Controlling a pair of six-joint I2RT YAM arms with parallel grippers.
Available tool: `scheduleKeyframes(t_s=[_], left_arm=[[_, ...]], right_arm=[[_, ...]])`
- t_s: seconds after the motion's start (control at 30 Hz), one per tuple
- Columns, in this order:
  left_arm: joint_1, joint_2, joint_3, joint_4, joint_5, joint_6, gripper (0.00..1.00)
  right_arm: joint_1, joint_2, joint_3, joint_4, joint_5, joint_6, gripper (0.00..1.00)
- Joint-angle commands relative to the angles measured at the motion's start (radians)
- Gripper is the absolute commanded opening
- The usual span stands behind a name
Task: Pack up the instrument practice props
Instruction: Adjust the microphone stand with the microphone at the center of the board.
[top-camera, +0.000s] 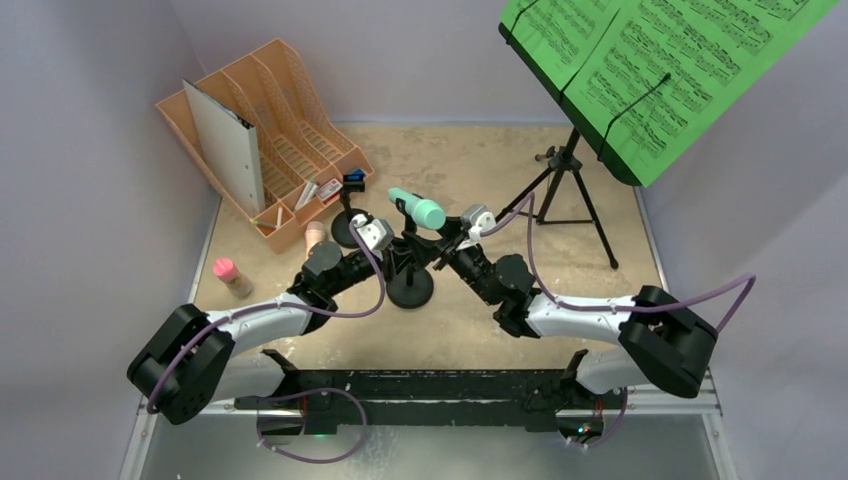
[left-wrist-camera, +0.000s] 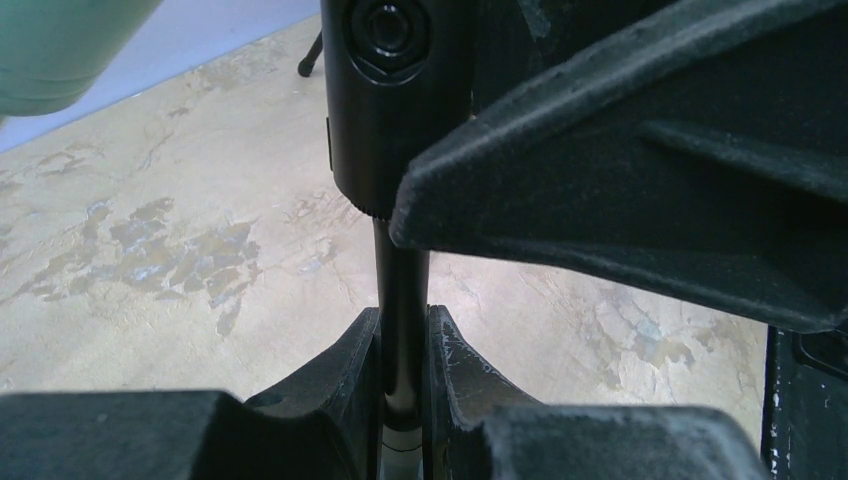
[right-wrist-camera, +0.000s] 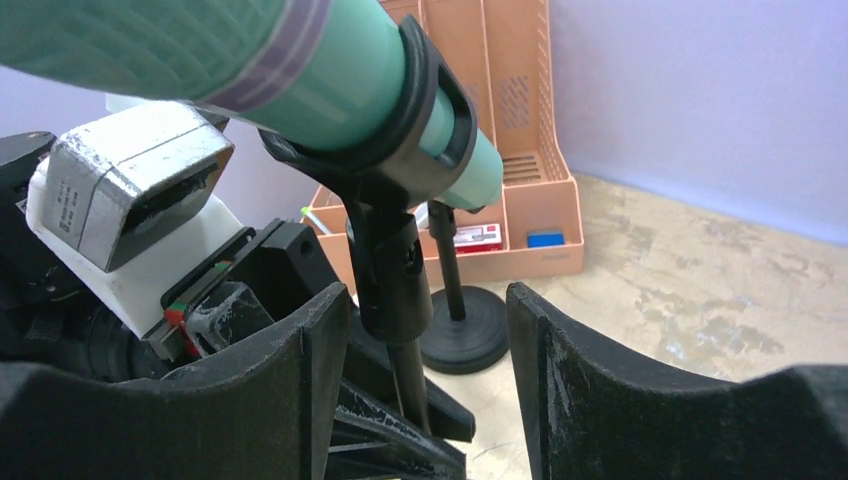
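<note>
Left gripper (left-wrist-camera: 403, 345) pinched the short black round-based clip pole (left-wrist-camera: 402, 270) from nine o'clock; right gripper (right-wrist-camera: 425, 330) gaped wide at three, below the teal toy microphone (right-wrist-camera: 300, 60).

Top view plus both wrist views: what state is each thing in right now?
teal microphone, seated in the clip pole clip.
clip pole, upright, gripped by left gripper.
left gripper, shut on the pole.
right gripper, open, jaws straddling the pole.
pink microphone, standing upright, loose.
tripod, standing unfolded.
green pages, spread atop the tripod.

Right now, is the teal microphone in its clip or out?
In. The teal microphone passes through the black clip ring atop the pole.
</note>
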Motion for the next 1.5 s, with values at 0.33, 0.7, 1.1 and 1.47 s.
scheduleKeyframes(t_s=[0.33,0.7,1.1,1.47], left_arm=[[0.004,-0.002,0.006,0.084,0.023,0.010,0.00],[0.004,-0.034,-0.001,0.078,-0.020,0.006,0.16],[0.003,-0.101,-0.031,0.101,-0.073,-0.037,0.49],[0.003,-0.131,-0.096,0.139,-0.124,-0.142,0.51]], right_arm=[[-0.003,0.003,0.078,0.067,-0.034,-0.143,0.35],[-0.002,0.000,0.061,0.018,-0.066,-0.217,0.00],[-0.004,0.043,0.006,0.106,-0.076,-0.258,0.00],[-0.004,0.127,-0.074,0.279,-0.092,-0.276,0.00]])
